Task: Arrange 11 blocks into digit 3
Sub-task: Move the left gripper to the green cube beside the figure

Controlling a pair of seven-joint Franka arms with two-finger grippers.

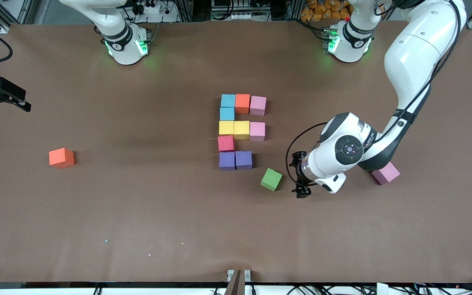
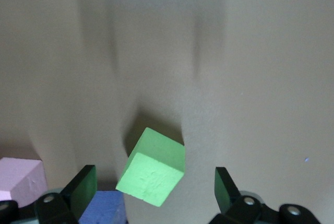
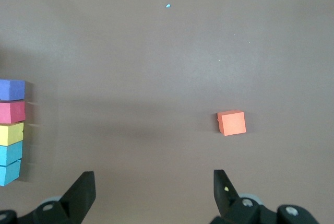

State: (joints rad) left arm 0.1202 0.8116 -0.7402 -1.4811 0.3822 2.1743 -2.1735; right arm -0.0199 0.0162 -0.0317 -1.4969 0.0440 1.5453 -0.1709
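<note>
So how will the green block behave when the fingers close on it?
The green block looks like matte foam, so it is probably light and may squash slightly. Its flat faces suggest it will not roll. It lies turned against the left gripper, whose open fingers may twist it first.

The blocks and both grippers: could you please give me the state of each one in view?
Digit 3: ten cubes placed, bottom bar one short.
Green block: loose, turned askew, near the purple pair.
Orange block: loose, alone toward the right arm's end.
Pink block: loose, partly under the left arm.
Left gripper: open, empty, beside the green block.
Right gripper: open, empty, waiting at the table's edge.
</note>
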